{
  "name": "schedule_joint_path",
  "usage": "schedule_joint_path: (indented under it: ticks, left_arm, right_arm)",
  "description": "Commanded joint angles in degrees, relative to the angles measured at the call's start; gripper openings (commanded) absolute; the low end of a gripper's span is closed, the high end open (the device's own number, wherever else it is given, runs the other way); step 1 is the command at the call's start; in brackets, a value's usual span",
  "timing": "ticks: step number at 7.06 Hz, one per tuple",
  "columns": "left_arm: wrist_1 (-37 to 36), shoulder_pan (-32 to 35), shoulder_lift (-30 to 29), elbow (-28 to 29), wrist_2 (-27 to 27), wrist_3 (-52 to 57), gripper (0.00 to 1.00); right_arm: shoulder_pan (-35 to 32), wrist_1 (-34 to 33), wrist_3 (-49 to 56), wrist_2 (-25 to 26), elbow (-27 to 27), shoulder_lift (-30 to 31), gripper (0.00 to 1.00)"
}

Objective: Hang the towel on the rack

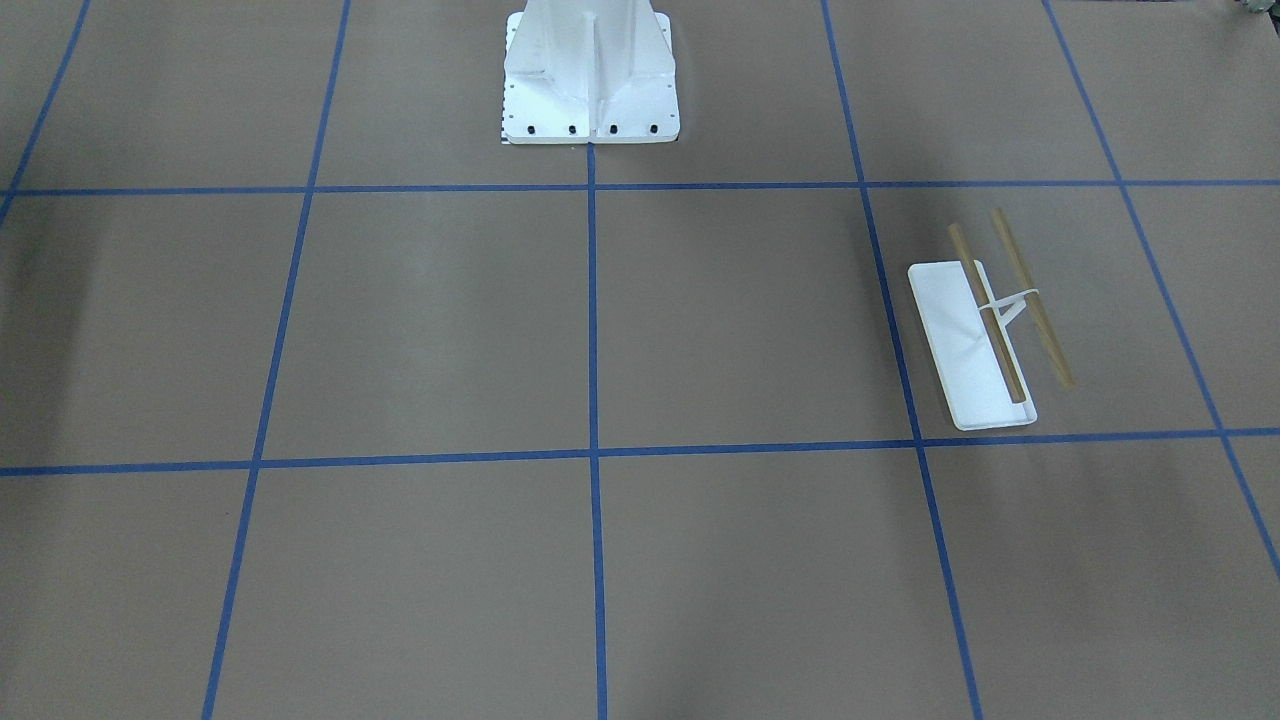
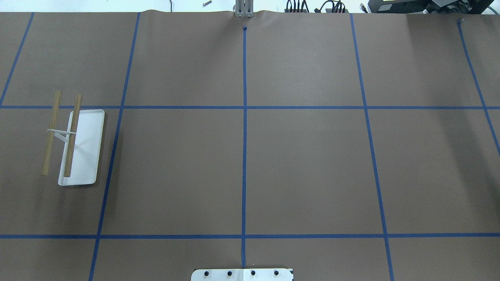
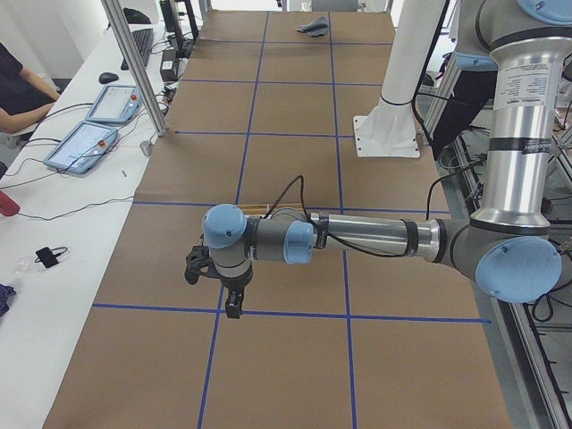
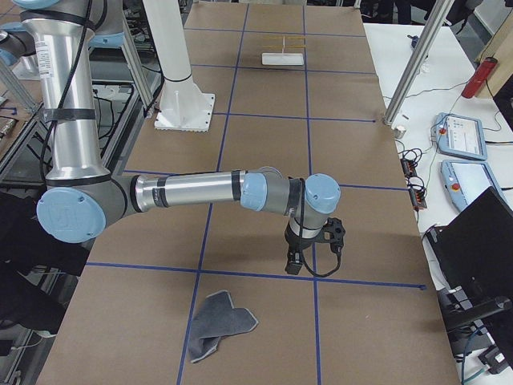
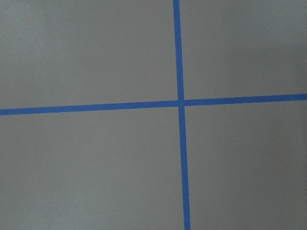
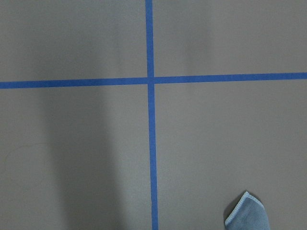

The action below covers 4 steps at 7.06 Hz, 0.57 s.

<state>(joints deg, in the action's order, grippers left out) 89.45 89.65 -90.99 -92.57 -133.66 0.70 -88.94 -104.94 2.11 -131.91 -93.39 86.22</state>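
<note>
I see a brown desk (image 2: 304, 164) gridded with blue tape (image 2: 244, 136) and a white pedestal (image 1: 590, 70) bolted on it. Two tablets (image 3: 80, 146) lie on the white side bench (image 3: 45, 295), with a person (image 3: 18, 85) seated there.

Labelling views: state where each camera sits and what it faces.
Front-facing: across the table, looking down at rack and pedestal; no arm.
Overhead: behind robot, looking down; same rack, pedestal; no arm.
Exterior left: robot's left end, along table; left arm near.
Exterior right: opposite end; right arm, towel near.
Left wrist: looks down, taped table only.
Right wrist: down; towel corner, shared with exterior right.
</note>
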Motion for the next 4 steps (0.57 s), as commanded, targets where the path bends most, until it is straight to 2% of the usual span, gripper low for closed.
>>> schedule_joint_path:
  ticks: [1, 4]
  left_arm:
    - [-0.07, 0.0, -0.06, -0.15, -0.02, 0.09, 0.98]
    - [0.02, 0.0, -0.32, -0.15, 0.51, -0.26, 0.98]
  right_arm:
    - [0.0, 0.0, 0.09, 0.16, 0.23, 0.0, 1.0]
    - [0.08, 0.09, 0.09, 0.33, 0.14, -0.09, 1.0]
